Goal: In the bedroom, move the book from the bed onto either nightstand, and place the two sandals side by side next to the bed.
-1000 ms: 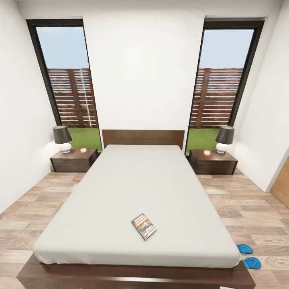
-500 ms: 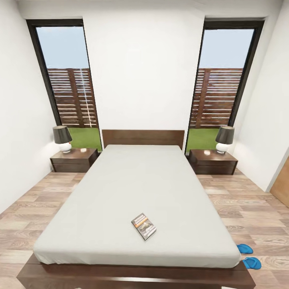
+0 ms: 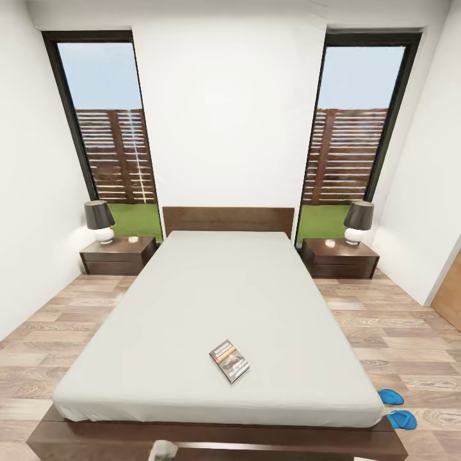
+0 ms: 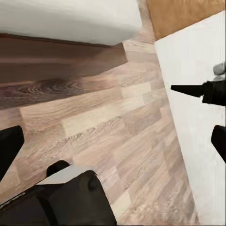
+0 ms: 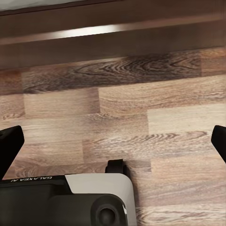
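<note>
While the robot is facing the foot of the bed (image 3: 224, 294), the book (image 3: 229, 360) is lying flat on the mattress toward 6 o'clock, just short of the foot edge. Both sandals (image 3: 397, 408) are resting on the floor at about 4 o'clock, beside the bed's corner. In each wrist view, the left gripper (image 4: 113, 146) and right gripper (image 5: 113, 143) are showing fingertips spread wide, holding nothing. Reaching the book well likely calls for leaning over the frame (image 3: 211, 438). Open floor is running along both bed sides to either nightstand (image 3: 118, 254).

Black pincer fingers (image 5: 9, 141), white-topped black base (image 5: 66, 200).
</note>
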